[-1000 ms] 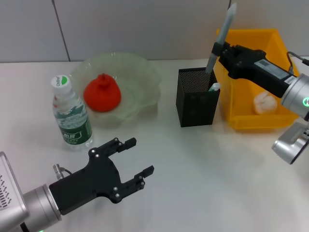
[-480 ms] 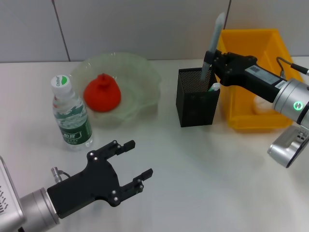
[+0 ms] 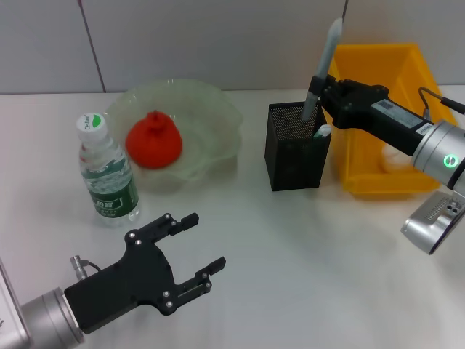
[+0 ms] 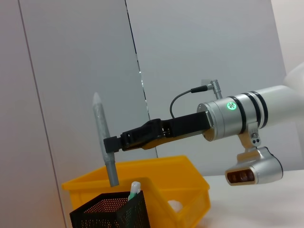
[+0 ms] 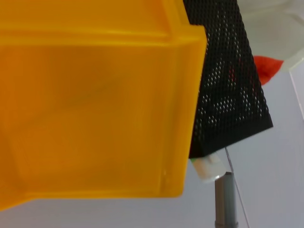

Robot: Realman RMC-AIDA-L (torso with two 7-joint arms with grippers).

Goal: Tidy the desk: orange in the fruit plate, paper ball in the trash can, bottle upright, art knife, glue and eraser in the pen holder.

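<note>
Above the pen holder [image 3: 296, 145], the right tool [image 3: 320, 93] grips the grey art knife [image 3: 322, 65], its lower end at the mesh rim (a white-capped item already stands inside). Next: lower straight, then release. Left tool [image 3: 196, 243] hovers open over the bench [image 3: 305, 254].

Red-orange orange [image 3: 153, 139], pale-green fruit plate [image 3: 218, 116], black mesh pen holder [image 3: 294, 149], yellow trash can [image 3: 370, 178].

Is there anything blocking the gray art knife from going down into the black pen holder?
Nothing visible blocks it. The right tool holds the art knife almost upright, its lower end at the pen holder's open top. A white-tipped item already stands in one corner, beside the knife's path.
</note>
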